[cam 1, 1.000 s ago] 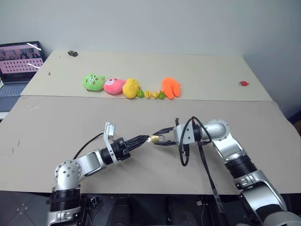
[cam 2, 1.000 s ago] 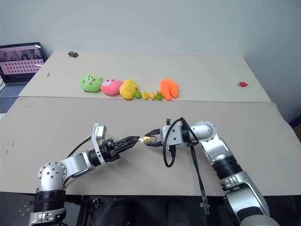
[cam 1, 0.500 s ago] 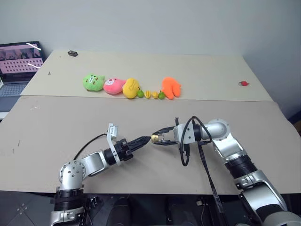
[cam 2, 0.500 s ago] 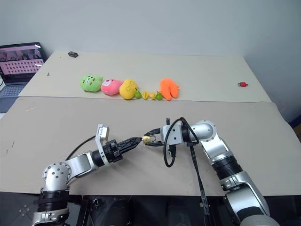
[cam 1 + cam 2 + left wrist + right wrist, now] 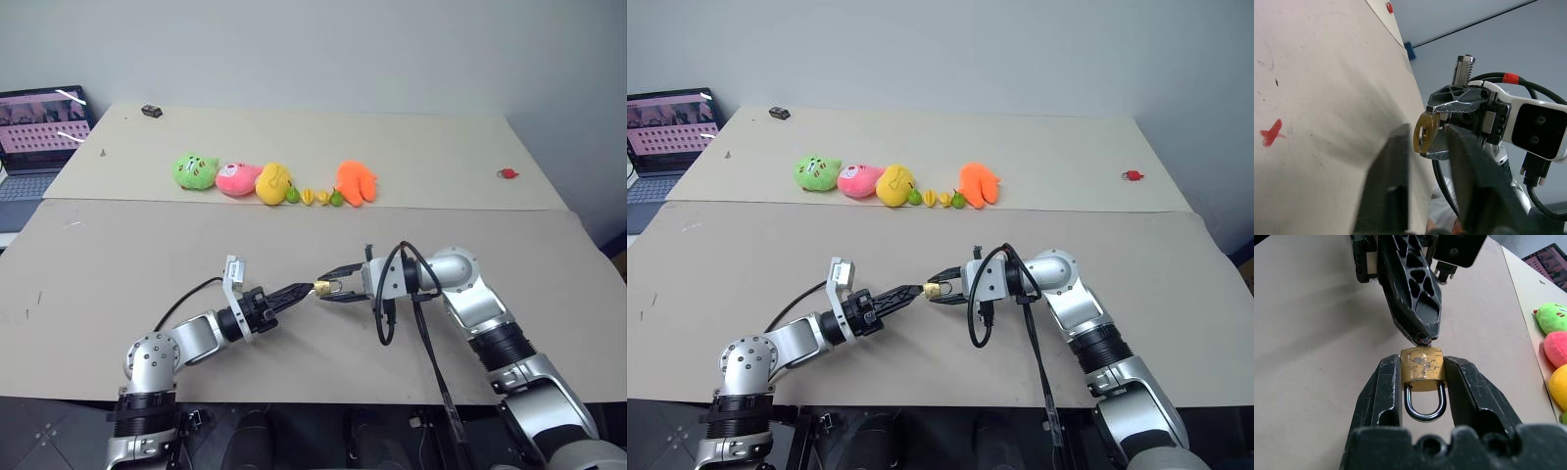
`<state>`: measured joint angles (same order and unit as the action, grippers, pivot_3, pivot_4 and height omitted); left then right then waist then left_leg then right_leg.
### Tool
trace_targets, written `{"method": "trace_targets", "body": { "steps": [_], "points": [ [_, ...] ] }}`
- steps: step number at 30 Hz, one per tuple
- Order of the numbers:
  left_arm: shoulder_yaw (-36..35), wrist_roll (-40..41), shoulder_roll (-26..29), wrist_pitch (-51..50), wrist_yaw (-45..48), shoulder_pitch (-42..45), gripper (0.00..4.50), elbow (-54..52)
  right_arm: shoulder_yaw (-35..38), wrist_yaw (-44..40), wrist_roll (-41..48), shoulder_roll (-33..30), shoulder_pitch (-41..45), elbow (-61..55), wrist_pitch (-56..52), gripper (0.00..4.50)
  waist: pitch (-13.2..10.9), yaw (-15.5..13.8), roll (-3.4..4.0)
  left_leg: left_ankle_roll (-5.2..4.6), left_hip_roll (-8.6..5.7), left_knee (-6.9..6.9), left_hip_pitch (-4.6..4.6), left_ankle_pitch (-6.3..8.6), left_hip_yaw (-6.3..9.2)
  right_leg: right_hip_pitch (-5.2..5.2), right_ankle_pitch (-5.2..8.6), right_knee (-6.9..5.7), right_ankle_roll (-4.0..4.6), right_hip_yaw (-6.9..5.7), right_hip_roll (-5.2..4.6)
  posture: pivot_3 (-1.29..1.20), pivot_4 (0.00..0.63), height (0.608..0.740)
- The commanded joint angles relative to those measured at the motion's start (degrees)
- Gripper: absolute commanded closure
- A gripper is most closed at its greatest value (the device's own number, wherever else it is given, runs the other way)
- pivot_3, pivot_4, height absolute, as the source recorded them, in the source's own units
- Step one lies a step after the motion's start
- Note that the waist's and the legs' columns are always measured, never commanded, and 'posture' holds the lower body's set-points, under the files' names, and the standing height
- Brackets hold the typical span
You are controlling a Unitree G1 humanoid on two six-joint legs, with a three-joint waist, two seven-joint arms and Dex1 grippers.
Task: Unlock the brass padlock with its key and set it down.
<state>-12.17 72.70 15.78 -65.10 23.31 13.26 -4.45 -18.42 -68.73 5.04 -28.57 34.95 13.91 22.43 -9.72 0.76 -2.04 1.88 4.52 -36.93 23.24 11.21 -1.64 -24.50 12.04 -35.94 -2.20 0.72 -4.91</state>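
Note:
The brass padlock (image 5: 1421, 366) hangs a little above the table, near its front middle. My right gripper (image 5: 326, 286) is shut on its gold body, a finger (image 5: 1386, 382) on each side and the silvery shackle toward the wrist. My left gripper (image 5: 306, 290) points level at the padlock from the left, shut, its tips right at the lock's bottom face. The keyhole in that face (image 5: 1423, 134) has the key in it. A tiny tip pokes out between the left fingers (image 5: 1418, 308).
A row of plush toys runs across the far table: green (image 5: 196, 171), pink (image 5: 238, 179), yellow (image 5: 272, 182) and orange (image 5: 355, 182), with small toy fruits (image 5: 315, 197) among them. A laptop (image 5: 39, 127) stands far left. A small red thing (image 5: 506, 173) lies far right.
My left gripper's fingers have drawn together at the padlock's bottom face. The right gripper and the padlock have stayed where they were.

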Motion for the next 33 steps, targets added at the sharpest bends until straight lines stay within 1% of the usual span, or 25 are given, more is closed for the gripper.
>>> {"method": "trace_targets", "body": {
  "steps": [1, 6, 12, 18, 21, 25, 28, 31, 33],
  "points": [
    [0.5, 0.7, -0.3, 0.0, 1.1, 0.7, 4.45, -1.2, 1.4, 0.0, 1.0, -0.4, 0.9, -1.7, 0.6, 3.59, 0.0, 0.0, 0.0, 0.0, 0.0, 0.0, 0.0, 0.0, 0.0, 0.0, 0.0, 0.0, 0.0, 0.0, 0.0, 0.0, 0.15, 0.722],
    [0.5, 0.3, 0.1, 0.0, 1.2, 0.6, 4.45, -1.4, 1.3, 0.1, 1.0, -0.2, 1.0, -1.5, 0.6, 3.59, 0.0, 0.0, 0.0, 0.0, 0.0, 0.0, 0.0, 0.0, 0.0, 0.0, 0.0, 0.0, 0.0, 0.0, 0.0, 0.0, 0.15, 0.722],
    [4.8, -7.5, 2.1, 4.3, 4.9, 0.0, 4.45, -4.9, 1.1, 0.1, 1.0, 0.0, 1.1, -1.4, 0.8, 3.59, 0.0, 0.0, 0.0, 0.0, 0.0, 0.0, 0.01, 0.0, 0.0, 0.0, 0.0, 0.01, 0.0, 0.0, 0.0, 0.0, 0.15, 0.722],
    [11.3, -20.9, 5.6, 16.5, 13.0, -1.4, 4.45, -8.3, 1.0, 0.0, 0.7, 0.1, 1.2, -1.0, 1.0, 3.59, 0.0, 0.0, 0.0, 0.0, 0.0, 0.01, 0.02, 0.0, 0.0, -0.01, 0.01, 0.03, 0.03, 0.0, 0.0, 0.0, 0.15, 0.722],
    [13.6, -26.7, 6.6, 23.2, 16.4, -2.2, 4.45, -8.6, 1.0, 0.0, 0.6, 0.1, 1.3, -0.8, 1.2, 3.59, 0.0, 0.0, 0.0, 0.0, 0.0, 0.01, 0.03, 0.0, 0.0, -0.02, 0.14, 0.03, 0.25, 0.0, 0.0, 0.0, 0.15, 0.722],
    [16.8, -34.3, 7.9, 32.0, 20.6, -3.6, 4.45, -8.5, 1.1, 0.0, 0.7, 0.1, 1.3, -0.8, 1.2, 3.59, 0.0, -0.1, 0.01, 0.0, 0.01, 0.01, 0.03, 0.0, 0.0, -0.02, 0.16, 0.03, 0.27, 0.0, 0.0, 0.0, 0.15, 0.722],
    [18.3, -38.5, 8.0, 37.5, 22.4, -4.4, 4.45, -7.9, 1.2, 0.0, 0.7, 0.1, 1.3, -0.9, 1.1, 3.59, 0.0, -0.1, 0.01, 0.0, 0.0, 0.01, 0.03, 0.0, -0.01, -0.02, 0.17, 0.03, 0.27, 0.0, 0.0, 0.0, 0.15, 0.722],
    [20.6, -44.5, 8.5, 46.0, 25.3, -5.5, 4.45, -6.8, 1.2, 0.0, 0.5, 0.2, 1.4, -0.7, 1.2, 3.59, 0.0, -0.1, 0.01, 0.0, 0.01, 0.02, 0.04, 0.0, -0.01, -0.03, 0.18, 0.04, 0.26, 0.0, 0.0, 0.0, 0.15, 0.722],
    [20.7, -45.5, 8.2, 47.9, 25.8, -5.8, 4.45, -6.3, 1.3, -0.1, 0.5, 0.3, 1.4, -0.7, 1.2, 3.59, 0.0, -0.1, 0.01, 0.0, 0.01, 0.02, 0.03, 0.0, -0.01, -0.03, 0.18, 0.03, 0.26, 0.0, 0.0, 0.0, 0.15, 0.722]
  ]
}}
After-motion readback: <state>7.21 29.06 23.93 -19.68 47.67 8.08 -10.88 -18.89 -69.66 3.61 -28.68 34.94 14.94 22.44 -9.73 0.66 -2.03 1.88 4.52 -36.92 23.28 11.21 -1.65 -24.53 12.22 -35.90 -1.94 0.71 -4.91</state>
